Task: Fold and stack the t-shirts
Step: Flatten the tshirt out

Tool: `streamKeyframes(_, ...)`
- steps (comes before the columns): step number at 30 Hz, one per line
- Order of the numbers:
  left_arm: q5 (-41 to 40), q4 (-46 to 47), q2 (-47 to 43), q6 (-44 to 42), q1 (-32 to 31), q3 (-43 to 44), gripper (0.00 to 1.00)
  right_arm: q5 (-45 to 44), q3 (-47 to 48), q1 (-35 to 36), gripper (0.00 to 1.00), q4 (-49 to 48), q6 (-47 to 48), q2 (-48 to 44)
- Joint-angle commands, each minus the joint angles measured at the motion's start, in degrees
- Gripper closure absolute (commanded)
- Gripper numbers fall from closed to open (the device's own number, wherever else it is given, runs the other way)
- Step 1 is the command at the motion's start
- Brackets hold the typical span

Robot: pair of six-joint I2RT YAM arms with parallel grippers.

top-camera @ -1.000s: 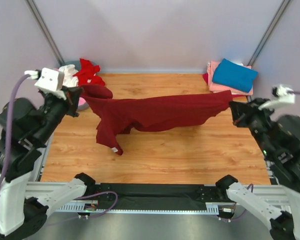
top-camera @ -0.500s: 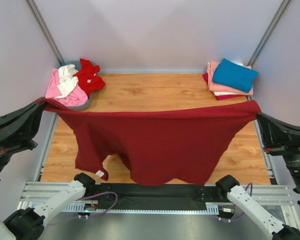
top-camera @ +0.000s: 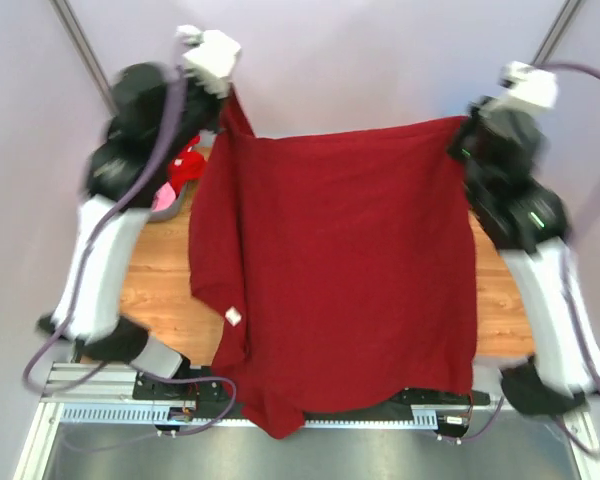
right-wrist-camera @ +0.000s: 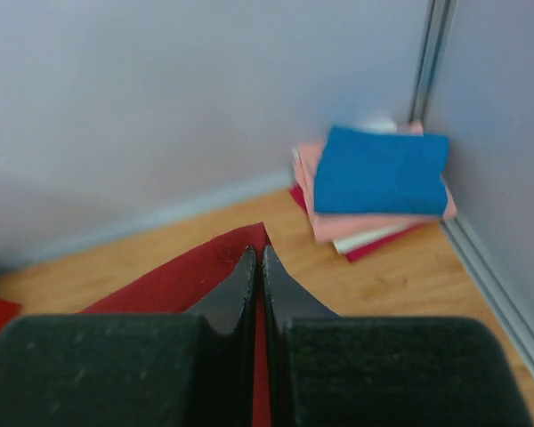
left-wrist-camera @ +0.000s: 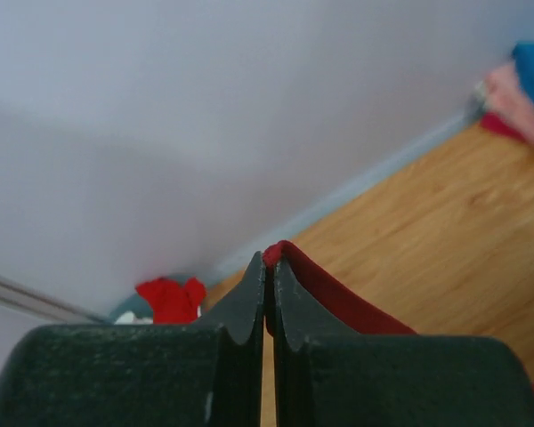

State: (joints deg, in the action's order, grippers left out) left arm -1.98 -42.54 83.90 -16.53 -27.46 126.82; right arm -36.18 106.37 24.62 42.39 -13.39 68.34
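Note:
The large dark maroon t-shirt hangs like a curtain between both raised arms, its lower edge reaching down over the front rail. My left gripper is shut on its upper left corner; the cloth shows pinched between the jaws. My right gripper is shut on the upper right corner, pinched at the jaw tips. A folded stack with a teal-blue shirt on top of pink, white and red ones lies at the back right corner. A bright red shirt lies at the back left.
The wooden table shows to the left of the hanging shirt. A pink shirt peeks out beside the left arm. Grey walls close the back. The hanging shirt hides most of the table in the top view.
Both arms have swung up and towards the back, taking the maroon shirt, already held high, with them.

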Motion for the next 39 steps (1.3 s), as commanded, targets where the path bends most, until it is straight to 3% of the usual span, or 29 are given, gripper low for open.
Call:
streamKeyframes(1, -9.2, -7.2, 17.0, -7.1, 2.1, 0.5, 1.00, 3.3, -2.4, -8.9, 0.99, 9.5, -8.2, 17.9)
streamKeyframes(2, -9.9, -8.8, 27.3, -6.8, 3.0, 5.8, 1.00, 6.1, -1.0, -13.5, 0.99, 9.7, -10.4, 22.1)
streamKeyframes(3, -10.0, -10.3, 32.2, -6.0, 3.8, 9.1, 1.00, 10.8, 1.5, -15.3, 0.90, 10.9, -11.5, 31.8)
streamKeyframes(4, -10.3, -11.9, 35.9, -4.1, 5.1, 11.7, 0.92, 13.9, 5.5, -16.6, 0.57, 14.8, -11.7, 36.6)
streamKeyframes(5, -10.8, -12.9, 41.8, -2.0, 5.3, 16.8, 0.59, 16.1, 13.2, -17.8, 0.28, 17.0, -11.0, 41.0)
streamKeyframes(6, -10.9, -14.0, 44.0, 1.8, 5.3, 19.1, 0.52, 16.8, 17.8, -17.9, 0.07, 19.4, -10.5, 47.4)
streamKeyframes(7, -9.6, -15.0, 45.3, 3.2, 5.2, 20.5, 0.40, 16.4, 20.8, -17.7, 0.04, 23.3, -10.1, 49.3)
streamKeyframes(8, -9.4, -14.2, 45.0, 4.1, 5.2, 18.4, 0.01, 15.8, 21.4, -17.3, 0.02, 23.6, -9.8, 49.7)
streamKeyframes(11, -10.8, -8.9, 39.5, 6.2, 4.9, 9.4, 0.00, 17.1, 10.9, -17.3, 0.01, 16.3, -8.3, 43.7)
streamKeyframes(16, -12.2, -7.7, 30.2, 11.7, 4.7, -0.4, 0.01, 21.9, -0.9, -16.9, 0.00, 8.9, -8.7, 32.5)
streamKeyframes(23, -12.5, -0.8, 14.8, 21.9, 4.3, -30.3, 0.07, 31.2, -17.8, -12.9, 0.00, -1.9, -9.8, 25.5)
streamKeyframes(27, -13.0, 3.2, 11.7, 26.5, 4.3, -41.1, 0.07, 49.0, -20.0, -11.5, 0.05, -8.9, -9.6, 30.4)
streamKeyframes(30, -13.7, 5.2, 12.3, 29.8, 4.3, -46.3, 0.07, 54.3, -17.0, -10.1, 0.06, -10.2, -9.1, 36.8)
streamKeyframes(35, -11.0, 9.1, 13.6, 33.2, 4.5, -51.7, 0.07, 54.1, -4.9, -9.3, 0.07, -3.2, -8.0, 50.6)
streamKeyframes(39, -10.2, 10.2, 15.6, 33.3, 4.7, -52.7, 0.07, 49.5, -5.5, -9.4, 0.06, -2.1, -7.5, 54.8)
